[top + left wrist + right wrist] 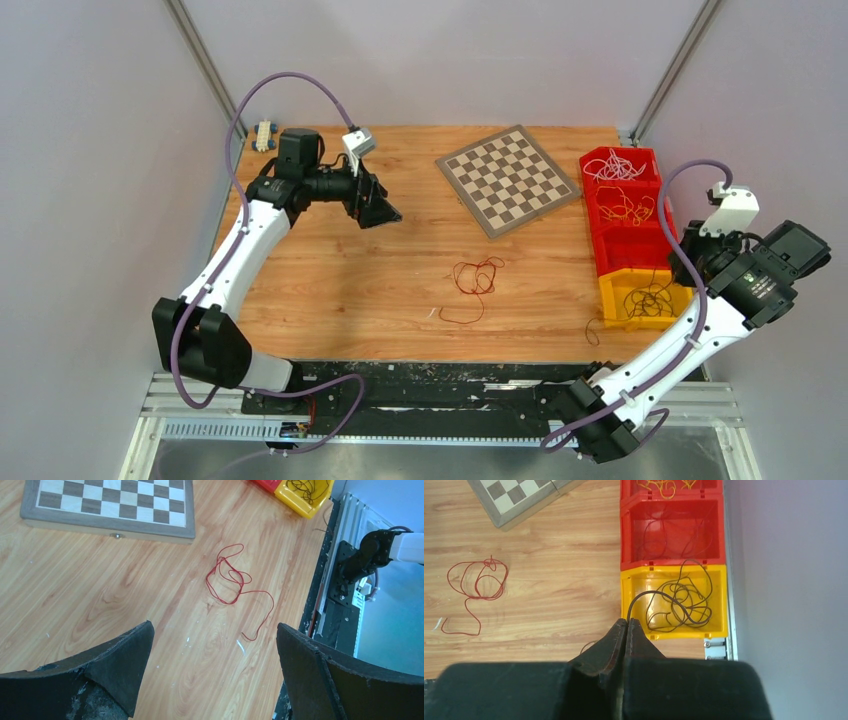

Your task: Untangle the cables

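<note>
Two arms in view. Near right, the right gripper was pressed together, pinching an end of the dark brown cable. Most of the rest lay coiled in the yellow bin. The red cable lay loose mid-table, apart from both grippers. Far left, the left gripper hung spread wide, holding nothing. The chessboard sat far centre. Far right, the red bins held the white cable and the yellow-orange cable.

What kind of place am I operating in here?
Probably a robot lab test cell: a wooden tabletop boxed in by plain grey panels, arms bolted to a metal rail, and plastic bins holding thin cables.
</note>
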Available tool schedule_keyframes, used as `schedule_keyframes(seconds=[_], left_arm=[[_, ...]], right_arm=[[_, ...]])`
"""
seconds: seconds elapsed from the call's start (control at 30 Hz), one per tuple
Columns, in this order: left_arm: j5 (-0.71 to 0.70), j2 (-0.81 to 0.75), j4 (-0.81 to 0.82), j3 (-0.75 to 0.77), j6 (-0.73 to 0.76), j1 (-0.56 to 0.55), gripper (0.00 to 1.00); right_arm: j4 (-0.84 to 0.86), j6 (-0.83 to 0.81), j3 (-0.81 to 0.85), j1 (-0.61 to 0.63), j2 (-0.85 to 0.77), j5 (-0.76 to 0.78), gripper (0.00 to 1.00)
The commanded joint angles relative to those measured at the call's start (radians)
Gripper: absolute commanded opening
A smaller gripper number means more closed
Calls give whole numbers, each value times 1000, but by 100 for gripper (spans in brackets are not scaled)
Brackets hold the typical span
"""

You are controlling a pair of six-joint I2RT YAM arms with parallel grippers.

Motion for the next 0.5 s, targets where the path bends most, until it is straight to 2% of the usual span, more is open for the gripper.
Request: schedule_keyframes(seconds=[0.0,0.33,0.47], left_arm=[[-1,-30,-35,28,59,-8,100],[12,-19,-30,3,70,-8,100],[25,-5,-14,8,56,-8,100]], right_arm=[[-38,35,14,-3,-22,39,0],[-56,217,266,-1,3,140,0],[-76,329,281,6,-5,235,0]])
